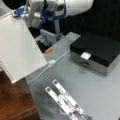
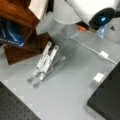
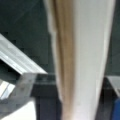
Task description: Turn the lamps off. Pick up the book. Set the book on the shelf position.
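Note:
The book is a large white lined notebook with spiral holes along its lower left edge. It hangs tilted in the air at a front view's left, above the shelf position, a dark reddish-brown wooden board. My gripper sits at the book's top corner and is shut on it. In the wrist view the book runs edge-on down the middle. In a front view only a corner of the book shows over the wooden shelf. No lamps are in view.
A black-topped metal box stands at the right, with a small white block on its front edge. Perforated silver strips lie on the grey table. A white cable with a switch crosses the middle, near an orange piece.

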